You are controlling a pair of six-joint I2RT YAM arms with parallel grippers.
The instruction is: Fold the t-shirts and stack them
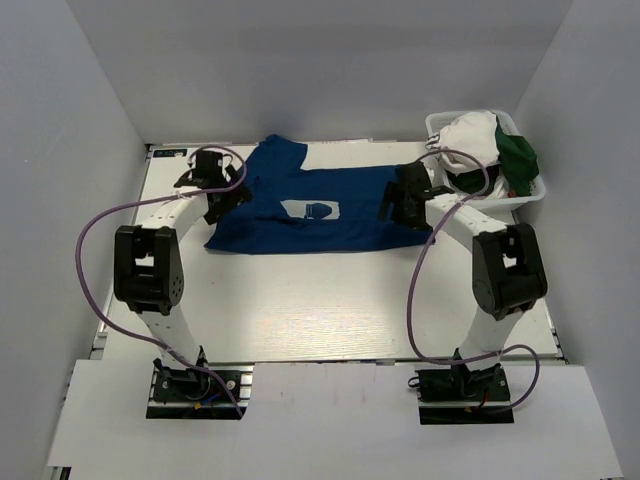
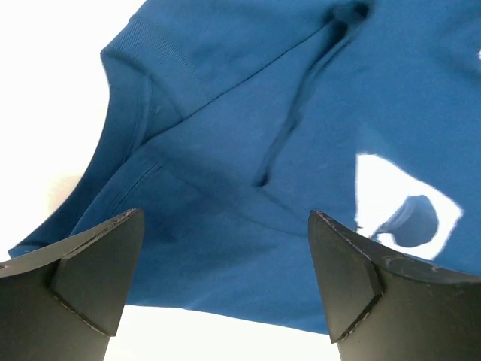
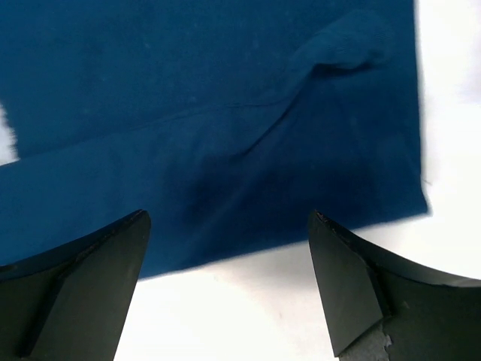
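**Blue shirt lies on the counter, both sets of fingers open**

The blue t-shirt (image 1: pixel 300 205) lies on the white counter (image 1: pixel 330 310), toward the far side and about in the middle. It is spread out wide from left to right. One part pokes out toward the back wall at the far left. The white square print (image 1: pixel 310 209) faces up near the middle of the shirt.

The left fingers (image 1: pixel 222 195) are at the left end of the blue shirt. In the left wrist view these fingers (image 2: pixel 225 218) are spread wide apart with nothing between them. Below them you can see the blue cloth (image 2: pixel 248 135), with some folds and a bit of the white print (image 2: pixel 406 203).

The right fingers (image 1: pixel 405 200) are at the right end of the shirt. In the right wrist view they (image 3: pixel 229 218) are spread wide too, and they hold nothing. The blue cloth (image 3: pixel 210 113) and its near edge show below them.

A white basket (image 1: pixel 530 195) sits at the far right corner of the counter. A white t-shirt (image 1: pixel 470 135) and a dark green t-shirt (image 1: pixel 518 155) are bunched up in it.
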